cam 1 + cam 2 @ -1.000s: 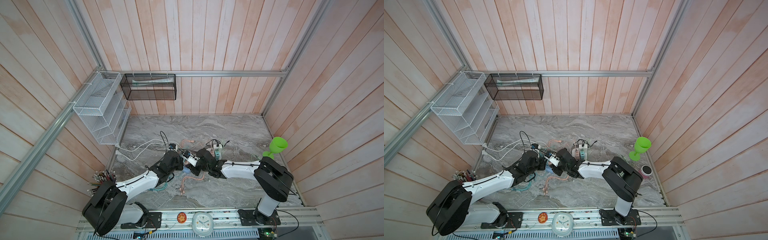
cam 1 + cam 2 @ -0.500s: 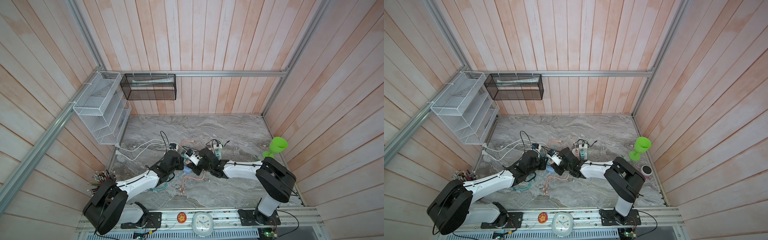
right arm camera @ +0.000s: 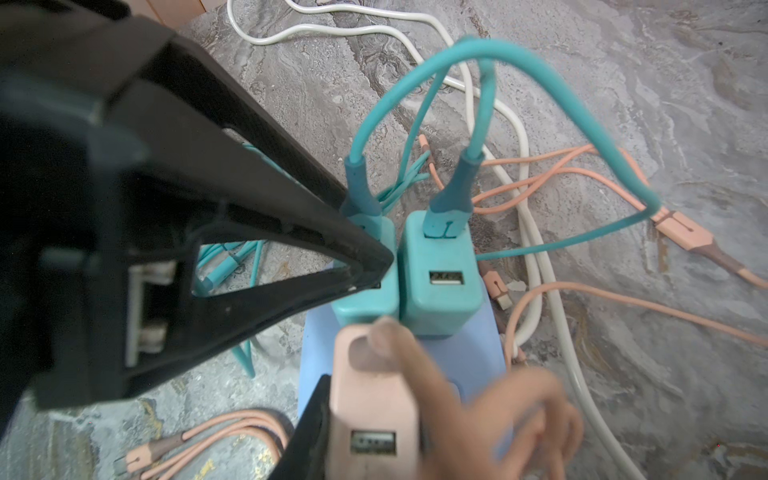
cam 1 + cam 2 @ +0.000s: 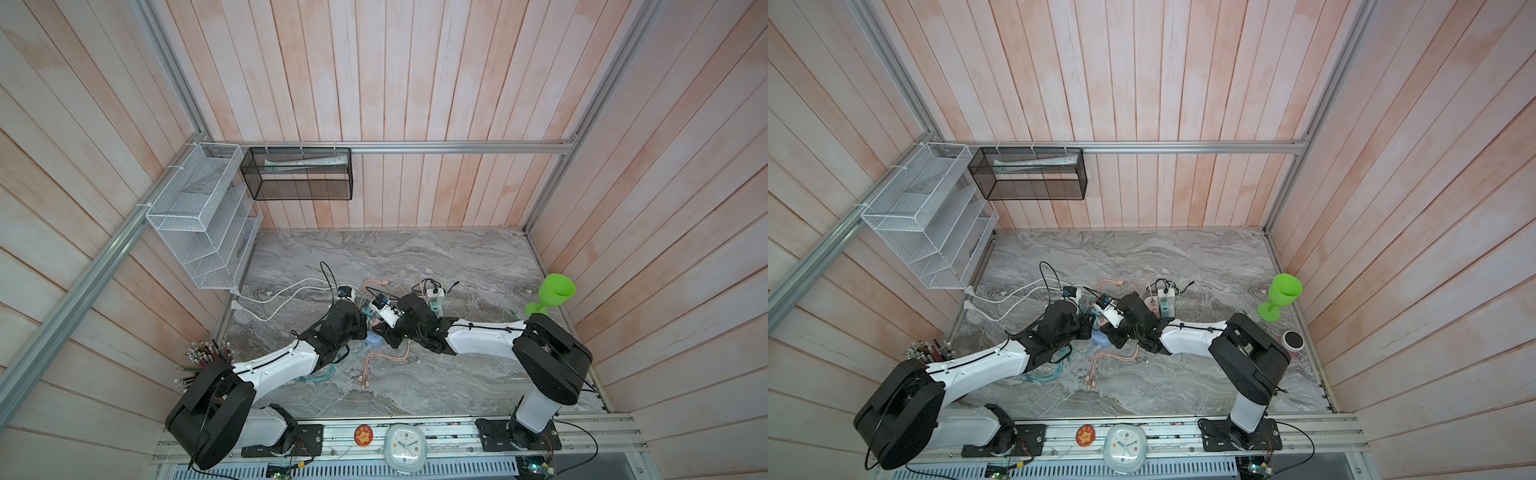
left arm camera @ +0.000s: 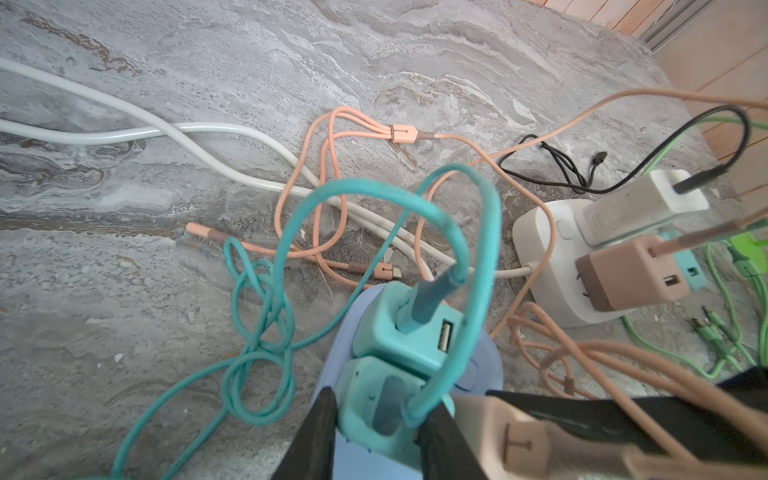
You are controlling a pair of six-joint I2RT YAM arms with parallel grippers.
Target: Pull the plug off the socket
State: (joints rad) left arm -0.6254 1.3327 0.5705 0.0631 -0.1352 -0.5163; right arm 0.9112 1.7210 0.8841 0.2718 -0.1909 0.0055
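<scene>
Left wrist view: left tool point(image 5: 374, 409) clamped on teal plug point(image 5: 361, 382) standing on blue socket strip point(image 5: 334, 340); second teal plug point(image 5: 409, 328) just beside it; right wrist view: right tool point(image 3: 374, 399) clamped on pink plug point(image 3: 370, 415) above strip; whether seated, cannot tell; in a top view, strip near desk point(image 4: 457, 374) middle; white socket block point(image 4: 435, 294) at its 2 o'clock.

1. The right gripper point(image 4: 388, 337), clamped on the pink plug point(image 3: 374, 395), now sits slightly farther right than a second ago, a touch further from the left gripper point(image 5: 375, 415).
2. Its white forearm point(image 4: 478, 343) shifts rightward with it.
</scene>
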